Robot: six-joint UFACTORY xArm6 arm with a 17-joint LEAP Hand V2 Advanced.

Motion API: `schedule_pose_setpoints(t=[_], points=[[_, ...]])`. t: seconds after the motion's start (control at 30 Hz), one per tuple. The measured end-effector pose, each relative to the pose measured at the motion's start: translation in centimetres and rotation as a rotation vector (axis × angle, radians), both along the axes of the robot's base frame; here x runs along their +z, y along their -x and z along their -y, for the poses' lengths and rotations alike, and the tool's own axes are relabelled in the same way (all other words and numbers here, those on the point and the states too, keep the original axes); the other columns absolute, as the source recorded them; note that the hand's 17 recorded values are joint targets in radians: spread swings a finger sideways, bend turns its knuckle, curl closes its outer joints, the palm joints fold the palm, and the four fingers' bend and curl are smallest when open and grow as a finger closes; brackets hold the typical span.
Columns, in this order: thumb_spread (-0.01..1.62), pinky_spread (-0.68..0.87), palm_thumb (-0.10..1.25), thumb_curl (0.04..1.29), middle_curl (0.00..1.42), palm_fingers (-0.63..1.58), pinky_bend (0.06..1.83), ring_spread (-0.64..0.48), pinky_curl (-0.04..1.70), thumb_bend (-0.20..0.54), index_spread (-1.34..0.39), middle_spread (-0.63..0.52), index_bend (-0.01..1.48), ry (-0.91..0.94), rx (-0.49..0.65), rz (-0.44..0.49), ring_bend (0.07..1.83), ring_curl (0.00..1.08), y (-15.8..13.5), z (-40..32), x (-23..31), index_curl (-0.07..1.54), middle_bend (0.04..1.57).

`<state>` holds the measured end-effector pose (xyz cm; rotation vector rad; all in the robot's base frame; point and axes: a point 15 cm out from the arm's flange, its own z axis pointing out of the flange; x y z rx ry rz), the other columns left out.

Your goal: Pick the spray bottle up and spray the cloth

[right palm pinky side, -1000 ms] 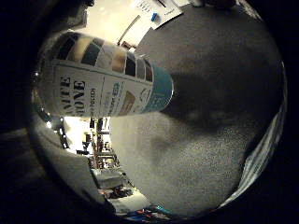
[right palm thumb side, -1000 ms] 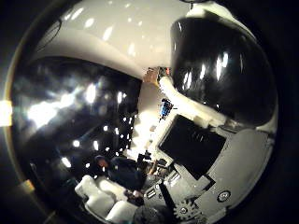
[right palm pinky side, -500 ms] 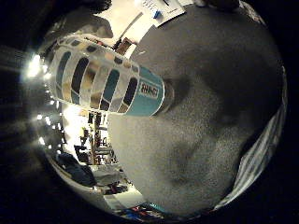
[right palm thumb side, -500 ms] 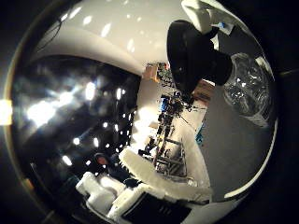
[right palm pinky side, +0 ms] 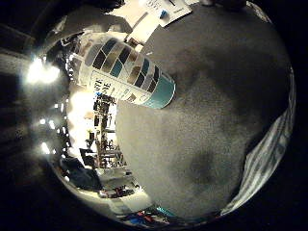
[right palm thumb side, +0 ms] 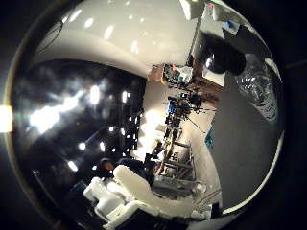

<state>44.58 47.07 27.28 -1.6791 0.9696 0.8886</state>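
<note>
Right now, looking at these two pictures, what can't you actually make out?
- Spray bottle, thumb side view: squeezed against the picture's rim. Which way its dark head points is unclear.
- Striped fabric, possibly the cloth, little finger side view: only a strip shows and the rest is cut off by the edge.
- Patterned canister, little finger side view: its top is lost in glare and shadow.

Both palm views bend hard at their round edges and fall to black outside them. The room is dim, lit by bright ceiling lamps that flare into white blobs and scattered specks. A soft dark shadow lies on the grey table [right palm pinky side: 202,144] beside the patterned canister [right palm pinky side: 127,72]. Glints sparkle on the clear spray bottle [right palm thumb side: 256,88] near the hand [right palm thumb side: 139,196], whose white fingers are blurred.
</note>
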Motion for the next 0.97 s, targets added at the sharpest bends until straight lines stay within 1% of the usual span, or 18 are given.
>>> schedule_pose_setpoints(t=[0.13, 0.4, 0.6, 0.77, 0.97], points=[[0.95, 0.48, 0.23, 0.33, 0.38, 0.34, 1.28, 0.05, 0.26, -0.031, -0.38, -0.13, 0.19, 0.015, -0.016, 0.018, 0.84, 0.16, -0.5, 1.7, 1.9, 0.39, 0.38], [0.95, 0.54, 0.24, 0.33, 0.37, 0.32, 1.25, 0.14, 0.19, -0.029, -0.38, -0.11, 0.19, 0.161, -0.046, 0.042, 0.77, 0.13, -2.0, 7.4, 3.6, 0.38, 0.35], [0.95, 0.58, 0.24, 0.34, 0.37, 0.33, 1.23, 0.18, 0.15, -0.033, -0.37, -0.10, 0.19, 0.305, -0.056, 0.076, 0.73, 0.12, -2.1, 11.2, 5.4, 0.38, 0.32], [0.94, 0.60, 0.26, 0.34, 0.36, 0.33, 1.21, 0.21, 0.12, -0.032, -0.37, -0.08, 0.19, 0.469, -0.116, 0.117, 0.70, 0.11, -2.1, 15.7, 8.4, 0.38, 0.29], [0.96, 0.63, 0.28, 0.34, 0.36, 0.33, 1.16, 0.23, 0.07, -0.029, -0.37, -0.06, 0.19, 0.642, -0.271, 0.213, 0.63, 0.10, -2.4, 23.1, 14.2, 0.38, 0.26]])
